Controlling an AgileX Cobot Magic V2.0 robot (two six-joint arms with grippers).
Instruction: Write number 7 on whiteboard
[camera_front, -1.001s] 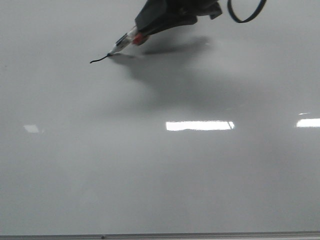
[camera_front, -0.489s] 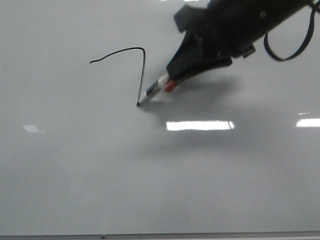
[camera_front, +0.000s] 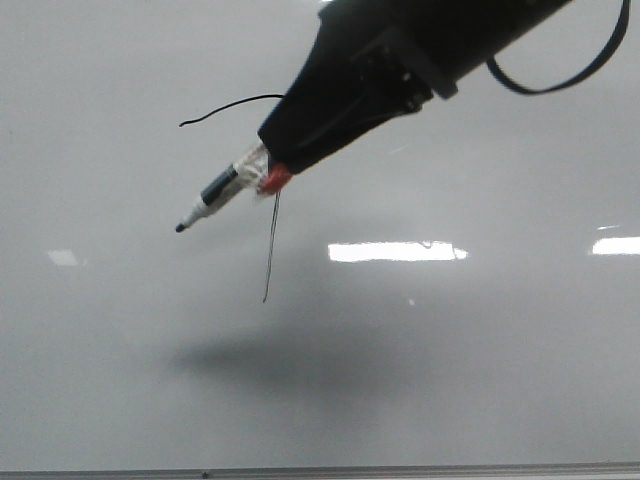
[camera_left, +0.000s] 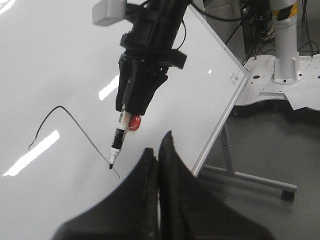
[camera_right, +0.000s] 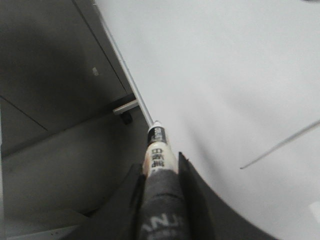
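Observation:
The whiteboard (camera_front: 450, 380) fills the front view. The number 7 (camera_front: 270, 260) is a thin black line on it: a wavy top stroke and a long downstroke, its corner hidden behind my right gripper. It also shows in the left wrist view (camera_left: 82, 131). My right gripper (camera_front: 275, 165) is shut on a black-tipped marker (camera_front: 215, 200), whose tip hangs off the board, left of the downstroke, with its shadow lower down. The marker shows in the right wrist view (camera_right: 159, 147) between the jaws. My left gripper (camera_left: 159, 145) is shut and empty, off the board's edge.
A thin grey metal strip (camera_front: 400, 469) runs along the board's near edge. The board's stand, with a leg and caster (camera_left: 250, 177), is on the grey floor. A white pedestal base (camera_left: 285, 60) stands beyond it.
The downstroke has grown longer and now ends lower on the board. My right gripper has lifted the marker off the board and moved it left, nearer the camera.

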